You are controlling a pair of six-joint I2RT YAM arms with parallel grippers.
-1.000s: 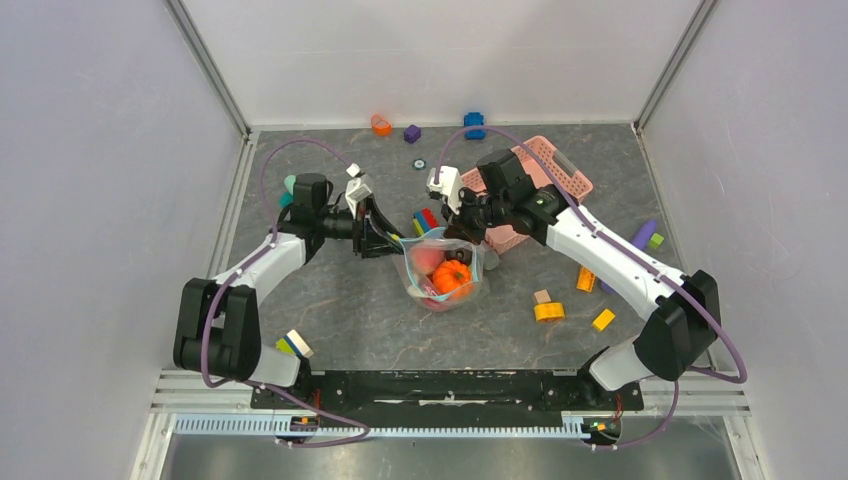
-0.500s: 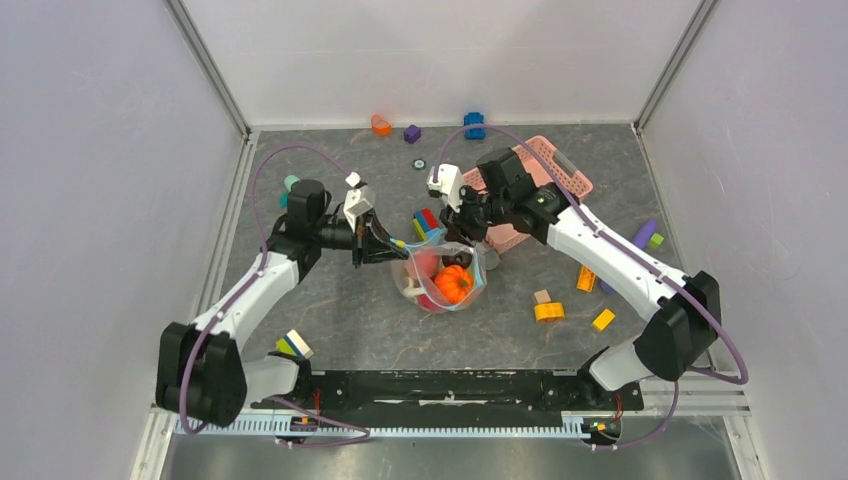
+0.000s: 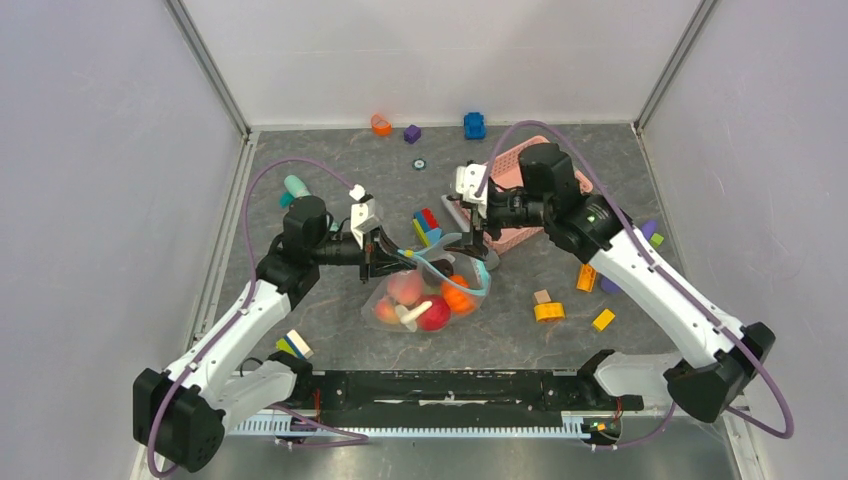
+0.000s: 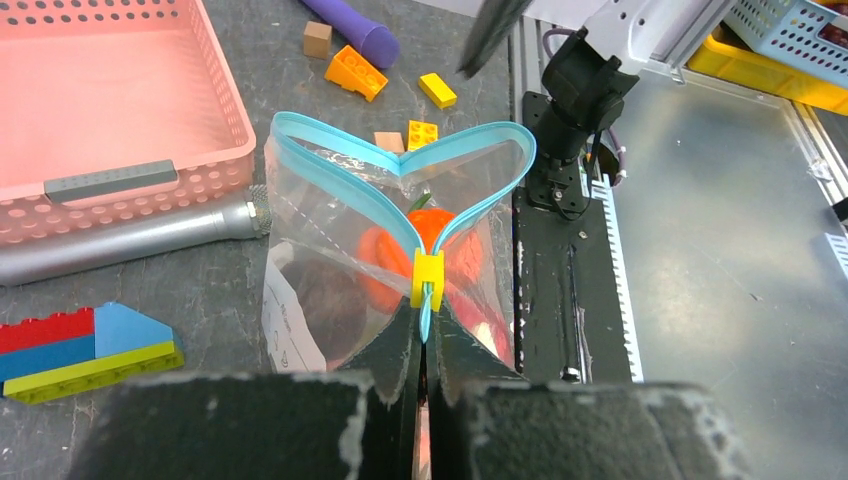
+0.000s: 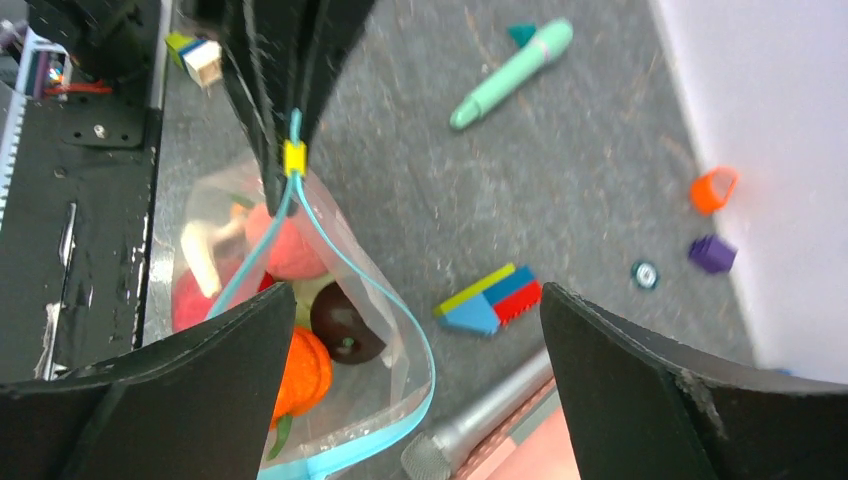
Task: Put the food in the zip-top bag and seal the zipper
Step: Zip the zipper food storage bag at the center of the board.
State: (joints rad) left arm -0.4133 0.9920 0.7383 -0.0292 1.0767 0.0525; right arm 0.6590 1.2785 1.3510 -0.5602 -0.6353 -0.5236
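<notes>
On the left arm (image 3: pixel 232 322) the jaws are clamped on the zipper (image 4: pixel 403 163) end by the yellow slider (image 4: pixel 428 279). The bag (image 3: pixel 400 292), food (image 3: pixel 435 315) inside, is held just off the basket's (image 4: pixel 235 120) near corner, mouth gaping. Right arm's (image 3: pixel 640 270) jaws are spread, nothing gripped. Slider should get pinched and dragged straight, zipper kept taut.

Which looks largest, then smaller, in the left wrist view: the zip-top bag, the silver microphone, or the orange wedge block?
1. zip-top bag
2. silver microphone, cut off at the frame edge
3. orange wedge block, farther from the camera
</notes>
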